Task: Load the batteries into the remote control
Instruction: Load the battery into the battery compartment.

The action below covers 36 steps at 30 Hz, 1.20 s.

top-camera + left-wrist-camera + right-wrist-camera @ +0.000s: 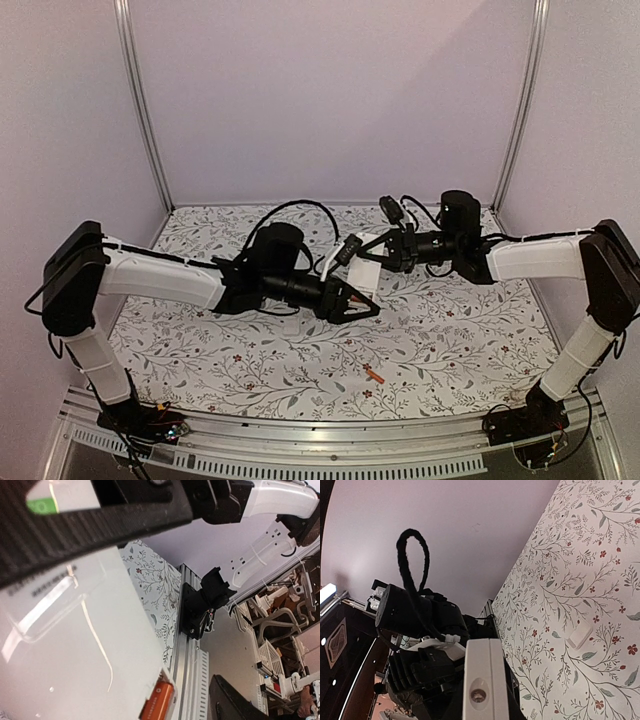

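Note:
The white remote control (366, 272) hangs in the air over the middle of the table, and my right gripper (385, 255) is shut on it. In the right wrist view its end face (482, 680) sits between my right gripper's (482, 707) black fingers. In the left wrist view the remote's back (75, 640) fills the left part of the frame, with one orange battery (157, 703) lying in the recess at its end. My left gripper (362, 300) is at that end. One of its fingers (240, 700) stands apart from the battery; the other is hidden. A second battery (373, 375) lies on the table.
A small thin white cover plate (580, 636) lies on the floral tablecloth. The aluminium rail (192, 670) runs along the table's near edge, with the right arm's base (205, 602) bolted to it. Lilac walls close in the back and sides.

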Each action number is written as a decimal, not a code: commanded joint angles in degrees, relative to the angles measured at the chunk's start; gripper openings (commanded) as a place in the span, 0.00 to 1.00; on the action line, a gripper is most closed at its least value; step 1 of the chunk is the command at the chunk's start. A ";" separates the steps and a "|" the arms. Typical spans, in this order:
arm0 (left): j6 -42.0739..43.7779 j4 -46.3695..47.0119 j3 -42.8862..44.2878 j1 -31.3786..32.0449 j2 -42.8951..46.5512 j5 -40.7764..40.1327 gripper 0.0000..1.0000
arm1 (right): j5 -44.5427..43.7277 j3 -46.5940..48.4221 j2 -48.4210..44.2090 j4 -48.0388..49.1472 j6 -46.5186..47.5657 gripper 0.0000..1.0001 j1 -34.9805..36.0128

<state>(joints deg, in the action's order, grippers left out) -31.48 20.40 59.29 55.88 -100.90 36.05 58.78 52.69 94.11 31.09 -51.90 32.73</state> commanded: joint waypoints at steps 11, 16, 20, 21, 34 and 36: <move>0.14 2.27 -8.31 -3.12 11.40 -8.54 0.77 | -3.56 -0.36 -0.59 -3.01 4.51 0.00 0.11; -1.33 1.01 -7.43 -3.14 9.09 -6.31 0.62 | -4.20 -0.13 -1.59 -4.78 6.08 0.00 0.06; -2.09 -0.18 -5.83 -3.14 7.49 -6.41 0.55 | -4.24 -0.20 -2.16 -4.97 6.67 0.00 0.27; -1.97 -0.93 -5.10 -3.08 6.82 -6.33 0.55 | -4.28 -0.21 -2.32 -5.06 6.78 0.00 0.32; -0.05 -6.85 -0.19 -2.19 1.54 -5.74 0.45 | -4.88 0.25 -3.67 -5.47 7.87 0.00 0.59; -0.07 -6.88 -0.05 -2.09 1.31 -5.60 0.40 | -4.73 0.31 -3.75 -5.47 7.87 0.00 0.65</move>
<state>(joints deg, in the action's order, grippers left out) -32.73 16.14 57.58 53.08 -98.00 29.63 54.26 52.18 92.20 24.03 -44.45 33.01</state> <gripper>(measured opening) 0.443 0.126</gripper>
